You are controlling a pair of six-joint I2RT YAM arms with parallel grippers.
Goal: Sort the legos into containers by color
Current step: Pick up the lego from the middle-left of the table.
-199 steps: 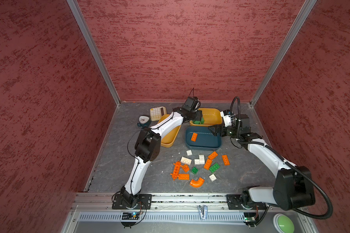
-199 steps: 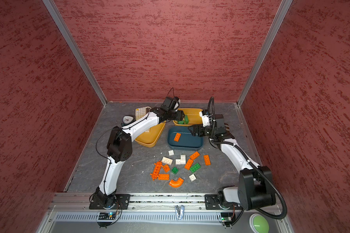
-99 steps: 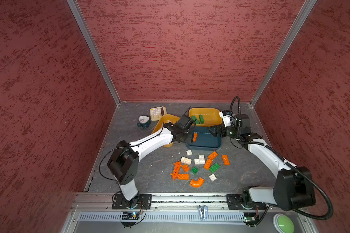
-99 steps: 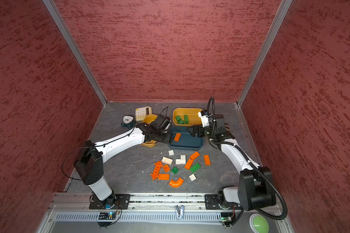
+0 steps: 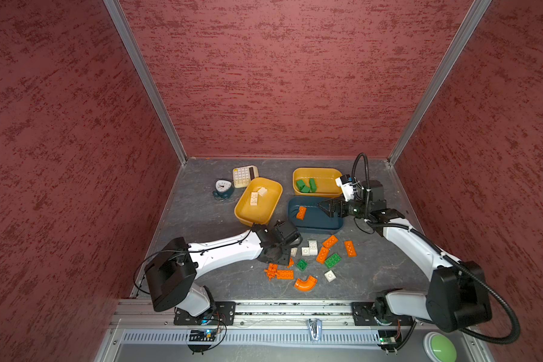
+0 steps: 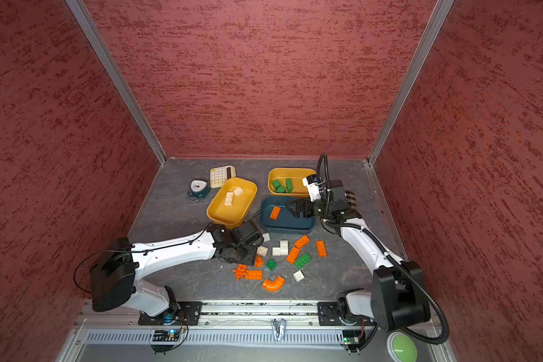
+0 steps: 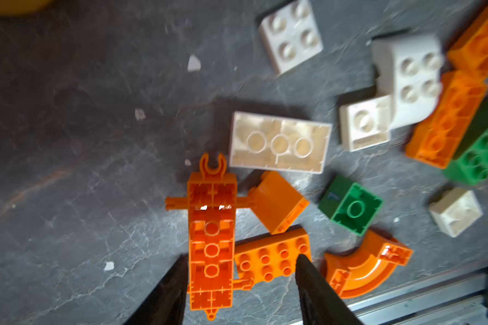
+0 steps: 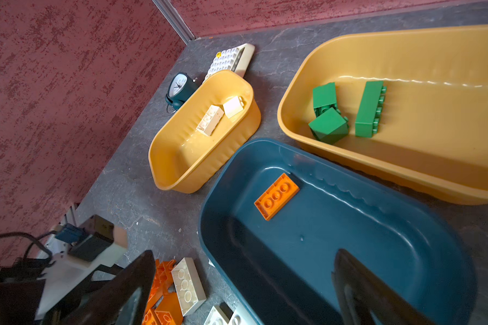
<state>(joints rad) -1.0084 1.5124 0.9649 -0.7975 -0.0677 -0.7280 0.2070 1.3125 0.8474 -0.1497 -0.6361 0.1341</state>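
Now that the left arm has swung back from the far mustard-yellow plastic tray (image 5: 328,185), where three green studded bricks (image 5: 307,185) lie, I have my left hand (image 7: 240,260) over the loose pile on the grey worktop (image 5: 201,219) instead. Its jaws stand partly apart and carry nothing, so I take the green drop as finished and a fresh pick as beginning. Under the gap between the fingertips lie the long orange plastic beam with a clip end (image 7: 211,244) and an orange eight-stud brick (image 7: 271,261) touching it. The upturned white brick (image 7: 279,142) sits just beyond them, and the orange curved elbow (image 7: 364,270) lies just outside one finger. My right hand (image 5: 323,207) has moved only slightly: it is spread wide, empty, and hovering above the dark teal plastic tray (image 5: 320,224), with one orange flat brick (image 5: 301,212) ahead of its tips. Orange looks like the next colour, bound for that teal tray. Since the two orange pieces abut, I may lift both or nudge one aside.
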